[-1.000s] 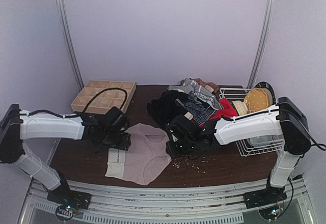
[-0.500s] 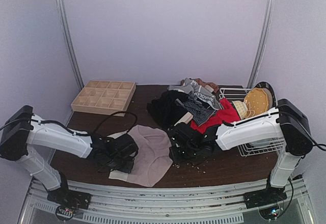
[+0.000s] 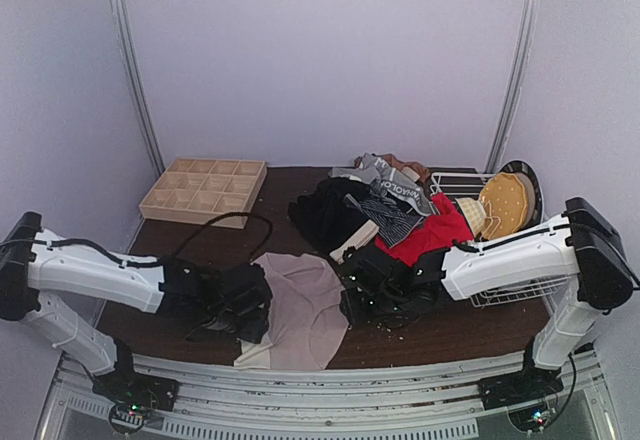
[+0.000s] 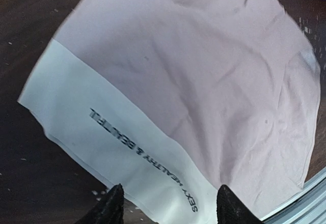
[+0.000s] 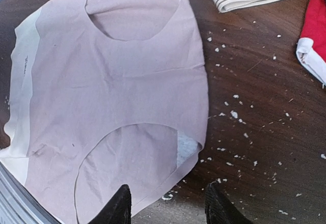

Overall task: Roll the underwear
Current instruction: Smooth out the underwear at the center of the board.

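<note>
1. Both tools have shifted toward the near edge over the last second. The left tool [image 4: 170, 210] has swung from the far-left side of the pink briefs [image 3: 305, 305] round to the waistband [image 4: 102, 127], and the briefs have slid closer to the front lip of the counter [image 3: 450, 325].
2. Left tool: released, fingers spread just above the waistband's near edge and pinching nothing.
3. Right tool [image 5: 168, 207]: also released, fingers apart over the leg-opening side of the same briefs. No cloth is caught between them.
4. The pink briefs lie flat and spread between the two tools, probably smoothed out so that a roll can start cleanly from one end.
5. Each arm reaches low and inward from its side, forearm nearly level and wrist tipped down at the cloth.
6. Behind them the other underwear [image 3: 370, 210] is heaped together, black, striped and red.
</note>
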`<state>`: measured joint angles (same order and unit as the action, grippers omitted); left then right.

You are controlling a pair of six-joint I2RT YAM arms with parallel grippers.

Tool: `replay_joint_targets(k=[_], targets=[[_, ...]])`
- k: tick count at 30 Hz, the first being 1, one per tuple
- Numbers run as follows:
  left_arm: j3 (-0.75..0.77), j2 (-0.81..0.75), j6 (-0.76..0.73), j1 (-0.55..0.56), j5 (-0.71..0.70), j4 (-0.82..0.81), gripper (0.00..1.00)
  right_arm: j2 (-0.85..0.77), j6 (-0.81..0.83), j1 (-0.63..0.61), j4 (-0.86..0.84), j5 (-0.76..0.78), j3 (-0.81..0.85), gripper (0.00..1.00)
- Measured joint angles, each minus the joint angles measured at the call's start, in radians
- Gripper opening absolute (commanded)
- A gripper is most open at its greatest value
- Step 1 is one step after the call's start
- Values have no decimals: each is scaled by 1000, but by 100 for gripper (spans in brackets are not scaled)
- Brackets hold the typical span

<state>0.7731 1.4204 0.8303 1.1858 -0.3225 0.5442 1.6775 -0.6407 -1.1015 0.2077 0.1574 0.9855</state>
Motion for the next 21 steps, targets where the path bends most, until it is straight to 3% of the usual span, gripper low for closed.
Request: replay_joint_targets(k=[4,8,14,21], targets=[[-16,-119,-45,-129,-10,-6,56,48,-21,-28,6,2,11,46],[-64,-146,-82,-213,-3,-28,53,116,-32,-29,16,6,36,37],[-116,-121,-101,-217,45,-74,52,171,-45,-16,26,31,75,16],[-169,-83,-109,-227,50,-129,49,172,-40,56,50,65,75,13]])
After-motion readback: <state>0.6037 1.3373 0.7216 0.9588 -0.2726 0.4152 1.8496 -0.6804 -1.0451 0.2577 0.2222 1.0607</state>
